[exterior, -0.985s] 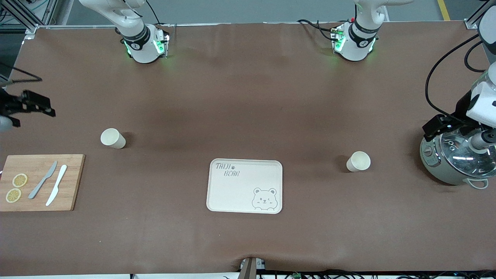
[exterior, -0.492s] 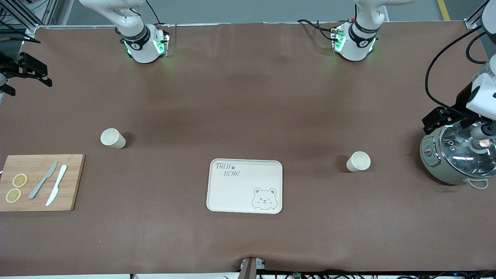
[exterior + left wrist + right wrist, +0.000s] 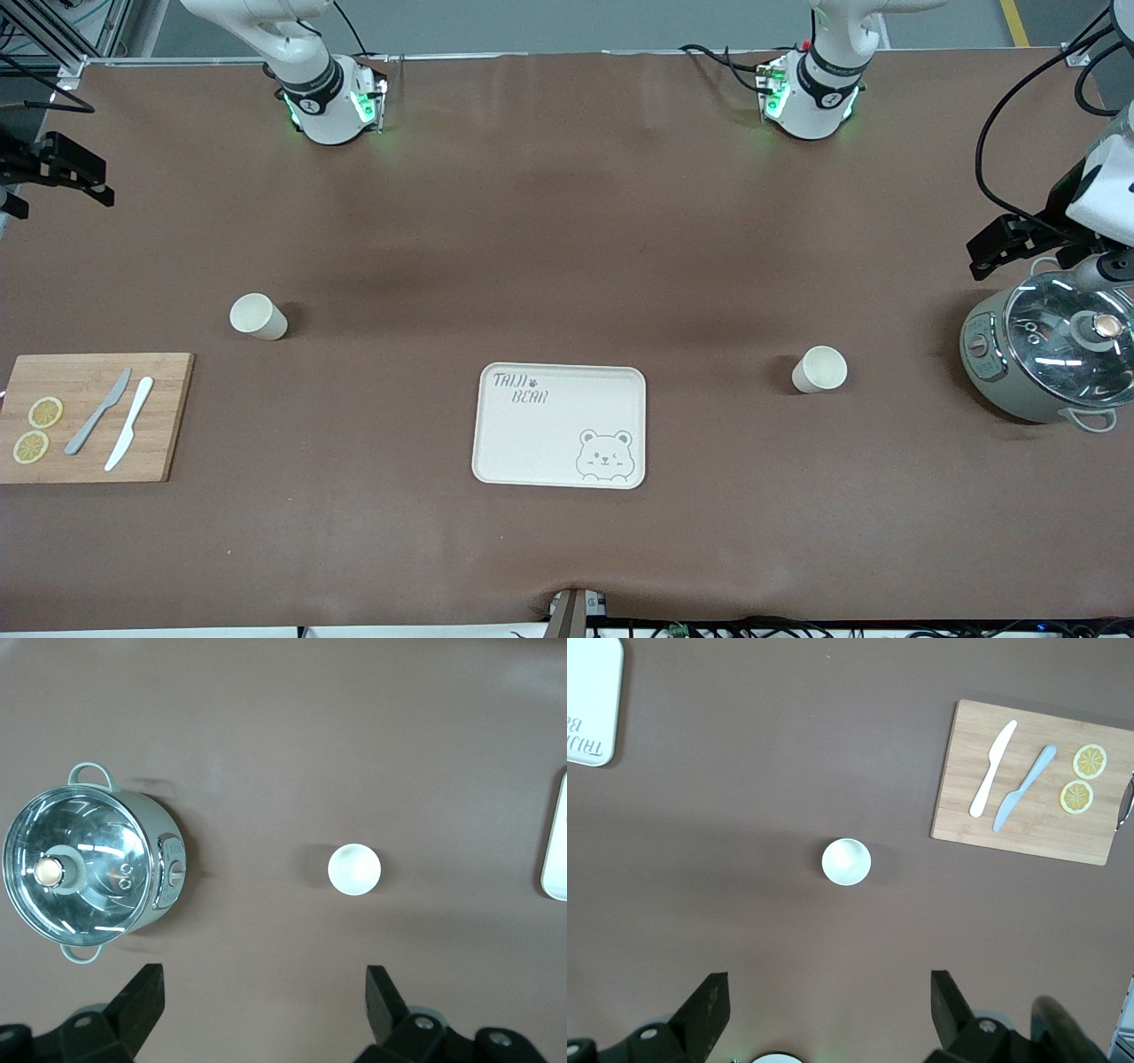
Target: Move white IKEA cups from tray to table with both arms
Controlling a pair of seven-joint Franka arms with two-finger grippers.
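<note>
Two white IKEA cups stand upright on the brown table. One cup (image 3: 258, 316) is toward the right arm's end and shows in the right wrist view (image 3: 846, 860). The other cup (image 3: 819, 369) is toward the left arm's end and shows in the left wrist view (image 3: 354, 869). My right gripper (image 3: 66, 168) hangs high over the table's edge at its own end, open and empty (image 3: 830, 997). My left gripper (image 3: 1005, 241) hangs high beside the pot, open and empty (image 3: 266, 992). Both grippers are well apart from the cups.
A cream bear-printed tray (image 3: 532, 443) lies mid-table, nearer the front camera than the cups. A grey-green pot with a glass lid (image 3: 1045, 359) stands at the left arm's end. A wooden cutting board (image 3: 168, 416) with two knives and lemon slices lies at the right arm's end.
Both grippers have shifted toward the top of the front view. The left gripper now overlaps only the top edge of the pot's lid. The cups and tray have not moved.
</note>
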